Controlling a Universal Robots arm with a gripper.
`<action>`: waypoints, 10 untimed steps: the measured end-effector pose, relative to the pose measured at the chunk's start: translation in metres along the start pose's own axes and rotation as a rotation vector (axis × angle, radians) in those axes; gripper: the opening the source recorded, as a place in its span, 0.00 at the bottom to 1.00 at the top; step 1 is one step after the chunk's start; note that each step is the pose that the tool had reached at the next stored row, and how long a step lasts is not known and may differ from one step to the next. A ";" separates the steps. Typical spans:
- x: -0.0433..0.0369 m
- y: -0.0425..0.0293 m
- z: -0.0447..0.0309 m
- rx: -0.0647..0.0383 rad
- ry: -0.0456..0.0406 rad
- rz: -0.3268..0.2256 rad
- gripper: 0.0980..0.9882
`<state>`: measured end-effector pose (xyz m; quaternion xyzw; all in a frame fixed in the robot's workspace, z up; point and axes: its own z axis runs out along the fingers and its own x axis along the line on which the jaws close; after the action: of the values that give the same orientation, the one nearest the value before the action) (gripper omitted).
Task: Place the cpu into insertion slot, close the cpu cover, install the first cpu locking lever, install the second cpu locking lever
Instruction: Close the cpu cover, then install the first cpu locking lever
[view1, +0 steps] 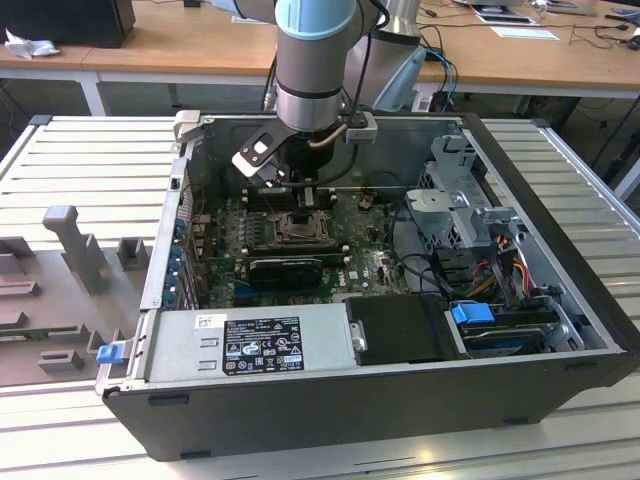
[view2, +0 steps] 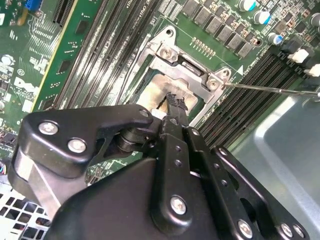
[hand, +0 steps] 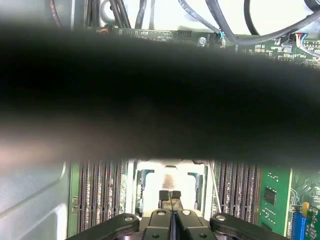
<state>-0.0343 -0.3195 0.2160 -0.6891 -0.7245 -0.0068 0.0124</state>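
Your gripper (view1: 300, 192) hangs over the insertion slot (view1: 300, 227) near the motherboard's (view1: 375, 262) middle in the exterior view. In the second wrist view, its fingers (view2: 179, 106) are pressed together, empty, above the cpu (view2: 152, 88) lying in the slot. The first wrist view shows them closed over the cpu (hand: 170, 180).

No wording clear enough to read. On the grey power supply box (view1: 325, 345), near its front edge, 1 black label (view1: 262, 345) crowded with white print and marks (all too fine), plus 1 small white sticker (view1: 211, 322). In the second wrist view, white printed lettering (view2: 25, 86) along the green motherboard's (view2: 45, 60) edge, and 1 white triangle mark (view2: 243, 70) off a corner of the insertion slot (view2: 172, 55).
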 end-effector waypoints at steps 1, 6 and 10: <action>0.0000 0.0000 -0.0001 0.000 0.0001 0.000 0.01; 0.0001 0.0000 -0.0030 0.000 0.0000 0.000 0.01; 0.0003 0.0000 -0.0096 0.000 -0.0002 0.000 0.01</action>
<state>-0.0343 -0.3195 0.2256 -0.6891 -0.7246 -0.0069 0.0122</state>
